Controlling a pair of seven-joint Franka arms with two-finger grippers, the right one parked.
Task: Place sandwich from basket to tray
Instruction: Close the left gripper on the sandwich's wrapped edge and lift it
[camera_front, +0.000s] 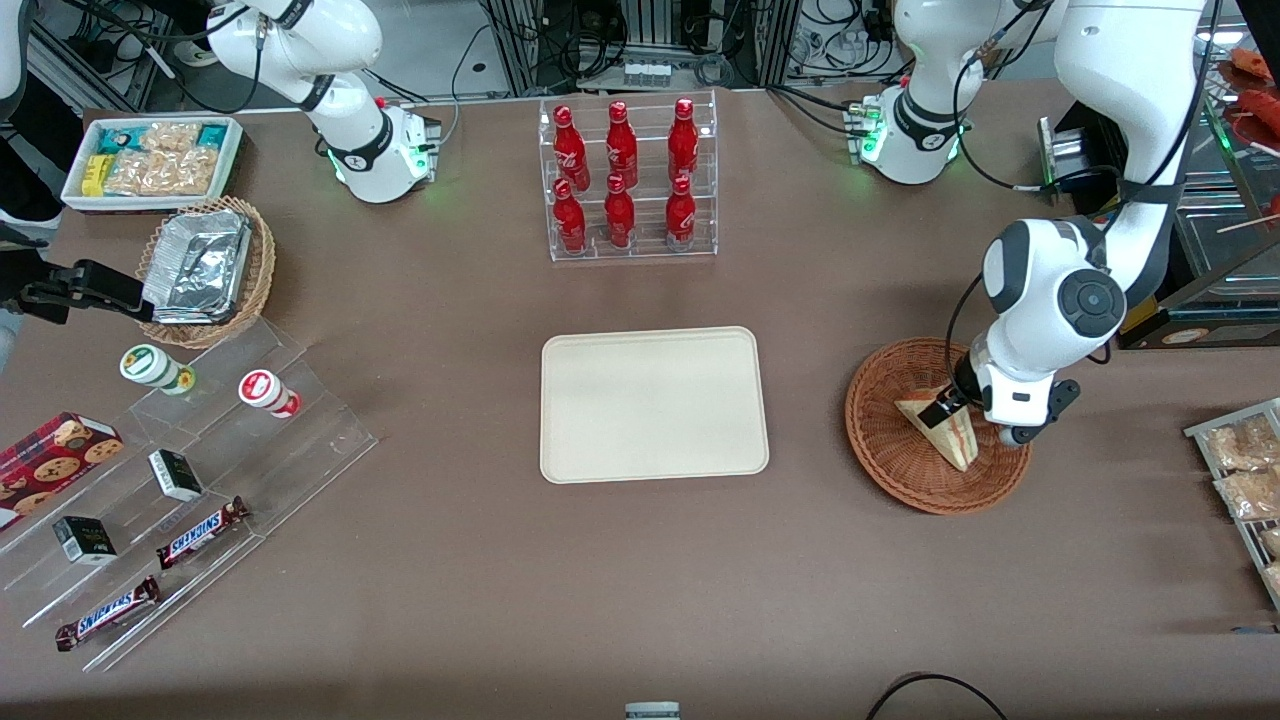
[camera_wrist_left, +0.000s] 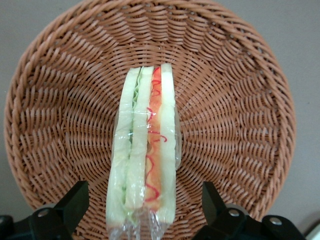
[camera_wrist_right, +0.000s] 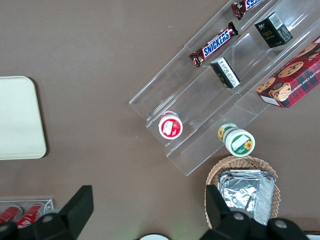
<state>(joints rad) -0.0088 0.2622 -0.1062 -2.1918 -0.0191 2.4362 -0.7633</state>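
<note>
The clear-wrapped sandwich (camera_front: 940, 428) lies in the round reddish-brown wicker basket (camera_front: 880, 440) toward the working arm's end of the table. In the left wrist view the sandwich (camera_wrist_left: 145, 145) stands on edge, its red and green filling layers showing, inside the basket (camera_wrist_left: 240, 100). My left gripper (camera_front: 958, 408) (camera_wrist_left: 144, 205) is above the basket, open, with one finger (camera_wrist_left: 75, 202) on each side of the sandwich and a gap to each; neither touches it. The cream-beige tray (camera_front: 653, 404) lies empty at the table's middle.
A clear rack of red bottles (camera_front: 627, 178) stands farther from the front camera than the tray. Bagged snacks (camera_front: 1240, 470) lie at the working arm's table edge. Toward the parked arm's end are a tan basket with foil containers (camera_front: 205, 270), a white snack bin (camera_front: 150, 160) and clear steps with candy bars (camera_front: 200, 530).
</note>
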